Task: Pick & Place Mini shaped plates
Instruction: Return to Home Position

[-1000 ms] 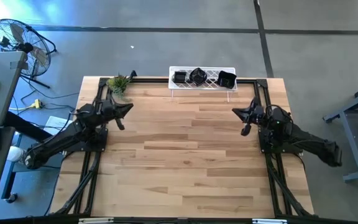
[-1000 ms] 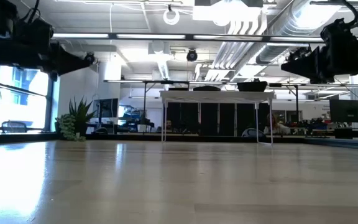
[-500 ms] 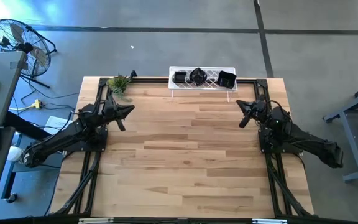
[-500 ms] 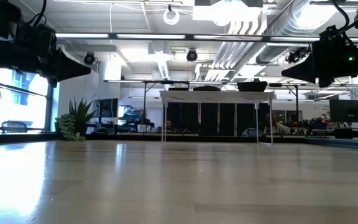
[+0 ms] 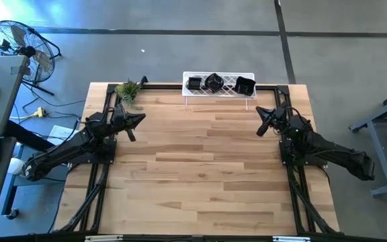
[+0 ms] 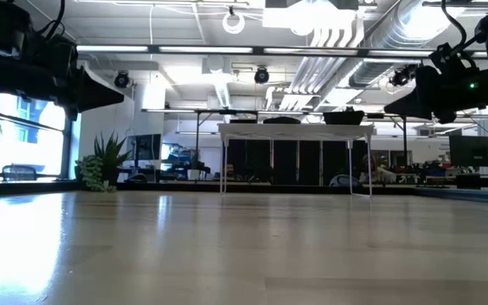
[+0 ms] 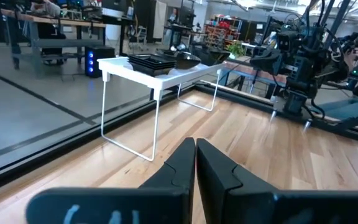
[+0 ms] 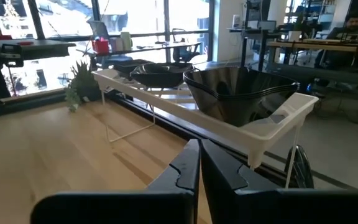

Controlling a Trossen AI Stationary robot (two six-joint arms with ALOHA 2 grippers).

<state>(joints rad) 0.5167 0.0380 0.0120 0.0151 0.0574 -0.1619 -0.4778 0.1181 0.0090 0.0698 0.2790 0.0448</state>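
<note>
Black plates [image 5: 213,83] sit on white rack [image 5: 229,81], green plant [image 5: 127,89] nearby.

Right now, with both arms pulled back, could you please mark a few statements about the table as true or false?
1. The black mini plates sit in three stacks on the white wire rack. True.
2. The left pincer grips a plate. False: its fingers are closed together on nothing.
3. The green plant stands near the table's far left corner. True.
4. One plate lies on the wooden tabletop between the arms. False: every plate in view is on the rack.
5. The right pincer is wide open. False: it is shut, holding nothing.
</note>
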